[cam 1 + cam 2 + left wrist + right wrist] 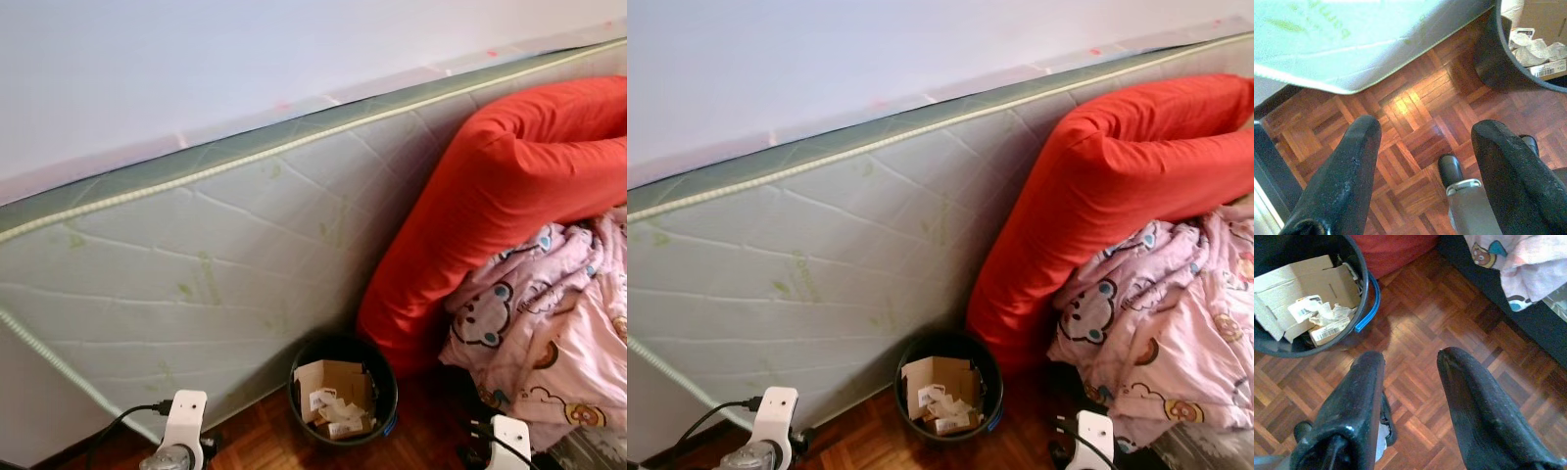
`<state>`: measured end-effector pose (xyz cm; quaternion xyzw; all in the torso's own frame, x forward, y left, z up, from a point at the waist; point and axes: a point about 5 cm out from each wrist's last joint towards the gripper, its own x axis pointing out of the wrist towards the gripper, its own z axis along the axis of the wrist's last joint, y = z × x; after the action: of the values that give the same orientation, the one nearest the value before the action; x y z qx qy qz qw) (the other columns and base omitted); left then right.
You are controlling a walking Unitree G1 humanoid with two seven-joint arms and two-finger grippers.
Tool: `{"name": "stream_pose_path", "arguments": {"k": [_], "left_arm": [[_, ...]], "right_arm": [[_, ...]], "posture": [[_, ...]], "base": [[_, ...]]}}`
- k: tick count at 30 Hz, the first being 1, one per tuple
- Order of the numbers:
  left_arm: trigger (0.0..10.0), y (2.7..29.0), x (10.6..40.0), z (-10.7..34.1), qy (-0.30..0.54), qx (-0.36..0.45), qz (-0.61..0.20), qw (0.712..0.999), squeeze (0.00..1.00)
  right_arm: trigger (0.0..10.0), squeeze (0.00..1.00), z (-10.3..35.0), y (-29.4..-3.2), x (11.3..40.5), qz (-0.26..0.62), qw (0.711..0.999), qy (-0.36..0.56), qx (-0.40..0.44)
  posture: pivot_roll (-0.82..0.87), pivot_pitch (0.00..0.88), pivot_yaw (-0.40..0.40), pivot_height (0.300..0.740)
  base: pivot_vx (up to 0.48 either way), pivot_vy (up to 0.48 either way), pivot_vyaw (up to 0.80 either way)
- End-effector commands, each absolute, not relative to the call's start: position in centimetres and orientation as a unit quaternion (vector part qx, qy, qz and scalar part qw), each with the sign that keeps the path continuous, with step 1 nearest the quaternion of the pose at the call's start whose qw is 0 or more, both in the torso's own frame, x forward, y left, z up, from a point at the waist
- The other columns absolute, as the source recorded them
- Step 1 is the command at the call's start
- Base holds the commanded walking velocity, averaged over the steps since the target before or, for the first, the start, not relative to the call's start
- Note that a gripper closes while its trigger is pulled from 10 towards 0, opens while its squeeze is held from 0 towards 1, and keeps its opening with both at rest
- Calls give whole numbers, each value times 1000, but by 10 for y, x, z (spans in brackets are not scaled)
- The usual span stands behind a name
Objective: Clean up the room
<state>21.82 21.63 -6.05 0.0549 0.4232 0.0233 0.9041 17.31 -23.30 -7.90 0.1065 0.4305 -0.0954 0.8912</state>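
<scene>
The bin (pixel 343 392), a round black one, was seen on the wooden floor (pixel 1415 122), ahead of both grippers and between them, pushed up against the mattress (pixel 196 274) that leaned on the wall. The left gripper (pixel 1425 166) was held low over the floor with its two black fingers spread apart and nothing between them, and the bin's dark wall was seen just ahead of it and to one side. The right gripper (pixel 1410 396) was also held low and loose, with nothing gripped, and the bin was seen just ahead of it, with the pink blanket (pixel 549 333) off to the other side. A few things could go wrong from here, it was judged. The bin could be bumped and tipped if an arm were swung forward too fast, because it was light and already quite full. The card and paper (pixel 1312 308) could be spilled onto the floor that way. The blanket could be dragged or caught on a finger, since it hung down close to the floor. The big red cushion (pixel 490 206) was bent over and leaned on the mattress, so it could be knocked down onto the bin. Inside the bin, flat brown card, crumpled white paper and small labels were seen, and a blue strip was seen on its outer edge.
</scene>
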Motion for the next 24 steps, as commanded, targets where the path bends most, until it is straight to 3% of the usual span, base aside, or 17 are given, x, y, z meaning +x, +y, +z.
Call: {"name": "stream_pose_path", "arguments": {"k": [1, 8, 20, 24], "left_arm": [[10000, 217, 215, -63, 429, 59, 24, 901, 0], [10000, 218, 216, -62, 427, 65, 23, 901, 0], [10000, 218, 216, -62, 428, 66, 22, 901, 0], [10000, 218, 216, -62, 428, 65, 22, 901, 0]], "right_arm": [[10000, 0, -78, -235, 175, -104, 891, 426, 114], [10000, 0, -76, -238, 177, -114, 892, 421, 120], [10000, 0, -76, -239, 175, -120, 893, 415, 127], [10000, 0, -76, -240, 175, -120, 892, 416, 128]], "posture": [[-27, 0, -37, 740], [-30, 0, -32, 740], [-28, 0, -35, 740], [-30, 0, -36, 740]], "base": [[0, 0, -800], [0, 0, -798], [0, -346, 0], [0, -343, -781]]}}
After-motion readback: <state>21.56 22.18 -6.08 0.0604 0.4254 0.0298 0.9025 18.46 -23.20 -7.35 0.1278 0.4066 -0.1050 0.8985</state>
